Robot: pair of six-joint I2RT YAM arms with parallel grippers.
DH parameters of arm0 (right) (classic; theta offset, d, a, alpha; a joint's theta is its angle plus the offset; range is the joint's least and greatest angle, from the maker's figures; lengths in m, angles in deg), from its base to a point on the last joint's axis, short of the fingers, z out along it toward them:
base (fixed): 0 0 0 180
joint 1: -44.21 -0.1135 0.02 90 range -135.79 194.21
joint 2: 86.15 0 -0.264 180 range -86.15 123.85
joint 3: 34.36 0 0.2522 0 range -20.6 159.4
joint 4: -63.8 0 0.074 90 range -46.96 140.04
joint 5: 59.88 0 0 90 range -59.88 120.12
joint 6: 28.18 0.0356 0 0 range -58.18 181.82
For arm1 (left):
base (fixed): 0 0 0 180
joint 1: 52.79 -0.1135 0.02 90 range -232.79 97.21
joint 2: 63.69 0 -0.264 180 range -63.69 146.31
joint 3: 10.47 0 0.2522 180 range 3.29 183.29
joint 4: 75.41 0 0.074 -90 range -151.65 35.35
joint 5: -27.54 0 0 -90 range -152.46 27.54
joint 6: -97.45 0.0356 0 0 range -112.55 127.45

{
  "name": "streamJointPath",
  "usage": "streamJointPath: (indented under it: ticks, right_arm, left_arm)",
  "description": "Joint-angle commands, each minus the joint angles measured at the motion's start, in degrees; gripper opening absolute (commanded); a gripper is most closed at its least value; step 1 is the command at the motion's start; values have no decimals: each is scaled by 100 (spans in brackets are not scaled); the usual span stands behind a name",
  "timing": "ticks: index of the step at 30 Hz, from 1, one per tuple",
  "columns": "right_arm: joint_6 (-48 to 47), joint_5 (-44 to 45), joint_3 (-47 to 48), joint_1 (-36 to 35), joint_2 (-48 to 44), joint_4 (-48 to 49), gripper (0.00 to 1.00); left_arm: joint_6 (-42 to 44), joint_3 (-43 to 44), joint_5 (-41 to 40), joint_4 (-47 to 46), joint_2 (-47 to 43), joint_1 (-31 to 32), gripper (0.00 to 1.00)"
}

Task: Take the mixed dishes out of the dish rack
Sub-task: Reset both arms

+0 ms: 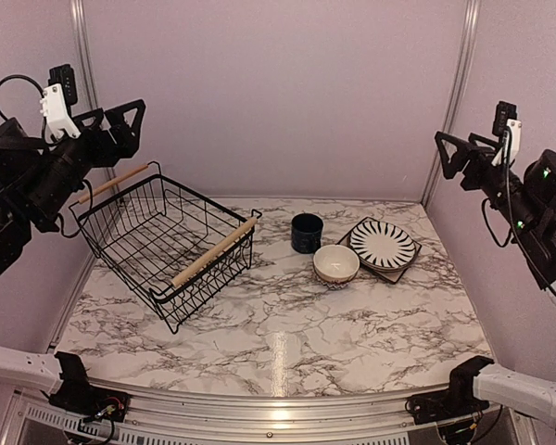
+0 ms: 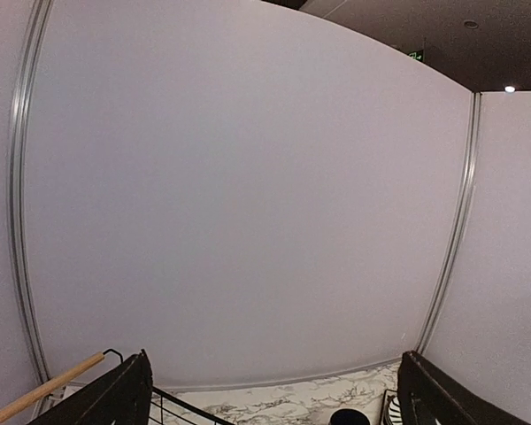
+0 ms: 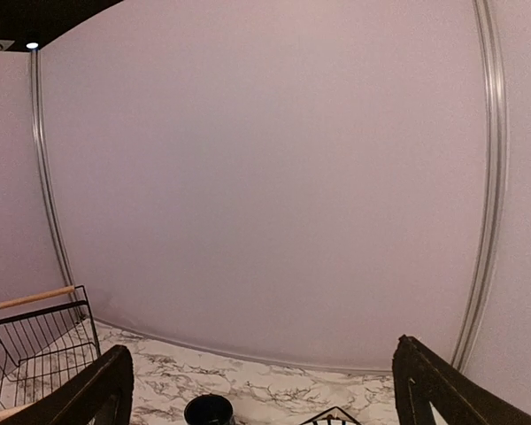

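Note:
The black wire dish rack [image 1: 167,243] with two wooden handles stands at the left of the table with nothing in it. The dark navy mug [image 1: 307,232], a cream bowl [image 1: 336,264] and the striped plate [image 1: 382,243], which lies on the dark square plate [image 1: 396,276], sit on the marble to its right. I see no separate patterned bowl. My left gripper [image 1: 119,113] is open and empty, raised high above the rack's far left corner. My right gripper [image 1: 456,141] is open and empty, raised high at the right, above and beyond the plates.
The marble table [image 1: 278,334] is walled in by pale panels at the back and sides. In the left wrist view the rack's handle [image 2: 49,398] and the mug [image 2: 348,417] show low down. In the right wrist view the rack [image 3: 35,341] and the mug [image 3: 208,411] show.

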Motion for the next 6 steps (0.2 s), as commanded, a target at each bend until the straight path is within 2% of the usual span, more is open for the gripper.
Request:
streamJointPath:
  ticks: [1,6]
  right_arm:
    - [-58,106,-183,29,-265,420,99]
    - [56,713,-404,29,-542,742,99]
  left_arm:
    - [192,-172,-365,-377,-221,-33,99]
    - [191,-193,-450,-326,-273,-37,99]
